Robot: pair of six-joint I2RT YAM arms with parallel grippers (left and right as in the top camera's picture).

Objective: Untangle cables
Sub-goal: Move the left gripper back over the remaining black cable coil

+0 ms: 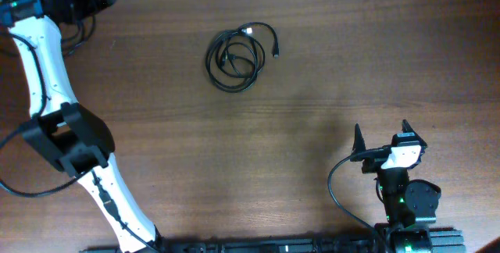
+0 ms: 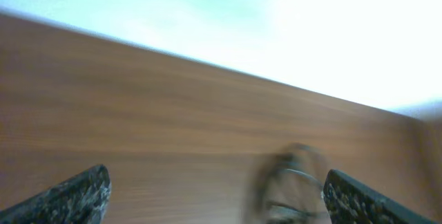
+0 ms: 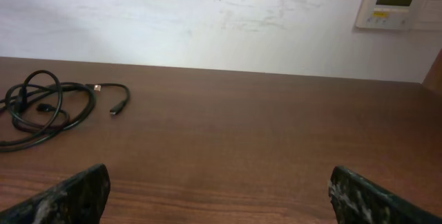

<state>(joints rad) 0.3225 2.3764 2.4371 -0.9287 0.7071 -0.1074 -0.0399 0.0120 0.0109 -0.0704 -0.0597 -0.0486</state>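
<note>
Far side of table, cables lie bundled; left gripper and right gripper jaws spread, empty, so best pinch one outer loop.

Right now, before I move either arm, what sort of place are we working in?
Probably an indoor lab or office room: a brown wooden table, a scuffed white wall behind it with a wall-mounted control panel, and the cables laid out on the table.
</note>
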